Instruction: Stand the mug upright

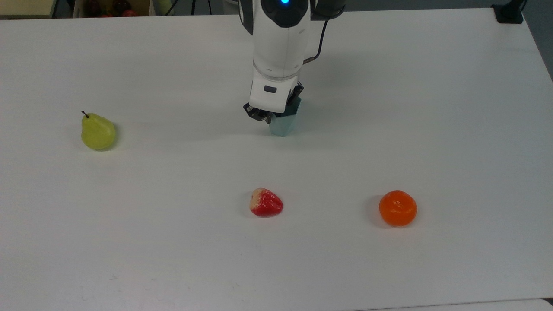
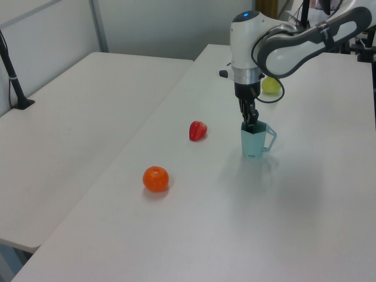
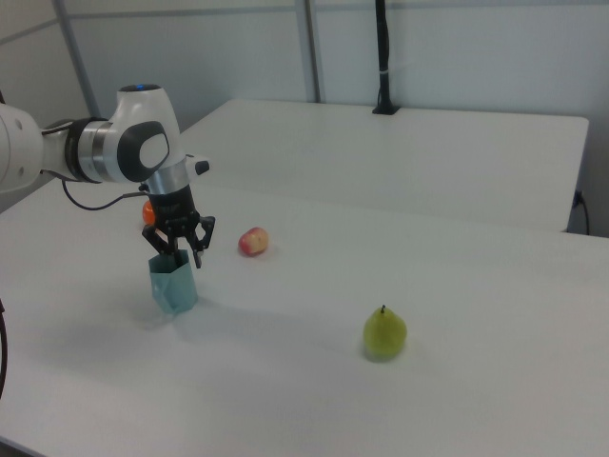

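Pale teal plastic, by the look of it, being released at the rim: gripper (image 2: 251,124) pointing straight down at mid-table, one finger inside the mug's mouth and one outside, opening from the wall. Thing being released: the mug (image 2: 253,143), standing mouth-up on the white table (image 1: 432,129), base apparently touching or just off the surface, loop handle jutting toward the left view's right. Seen in the right view as a faceted tapered cup (image 3: 173,283) directly beneath the fingers. Likely light, stiff and thin-walled, with smooth flat facets that could slip or twist under a weak pinch; rim wall a sound hold, being rigid and reachable from above, the handle too small to suit. No sign of fragility, though a tall narrow base may tip if released off-level. Farther out: strawberry (image 1: 266,203) and orange (image 1: 398,208) well apart toward the top view's lower edge, pear (image 1: 97,131) well apart at the top view's left.
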### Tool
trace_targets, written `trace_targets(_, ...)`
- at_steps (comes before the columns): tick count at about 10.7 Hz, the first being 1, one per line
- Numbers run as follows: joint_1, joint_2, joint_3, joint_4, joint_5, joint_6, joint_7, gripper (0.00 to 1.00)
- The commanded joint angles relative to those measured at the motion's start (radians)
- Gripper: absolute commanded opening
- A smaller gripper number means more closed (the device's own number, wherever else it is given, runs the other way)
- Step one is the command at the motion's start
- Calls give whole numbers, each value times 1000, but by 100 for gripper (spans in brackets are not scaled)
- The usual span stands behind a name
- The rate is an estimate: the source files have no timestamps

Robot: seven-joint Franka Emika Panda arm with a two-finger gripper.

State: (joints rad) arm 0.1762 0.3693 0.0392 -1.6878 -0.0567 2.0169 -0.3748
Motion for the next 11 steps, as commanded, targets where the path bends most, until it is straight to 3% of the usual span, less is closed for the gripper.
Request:
trace_targets(1,-14,-78,-7,9,28,-85,124,100)
trace_targets(3,-17,-156,-8,13,-3,-145,313,100)
trace_targets(5,-53,-260,-18,11,-28,-252,401,100)
trace_targets(8,-110,-366,-18,11,-15,-360,402,100)
trace_targets(11,-127,-379,-18,13,-12,-379,407,100)
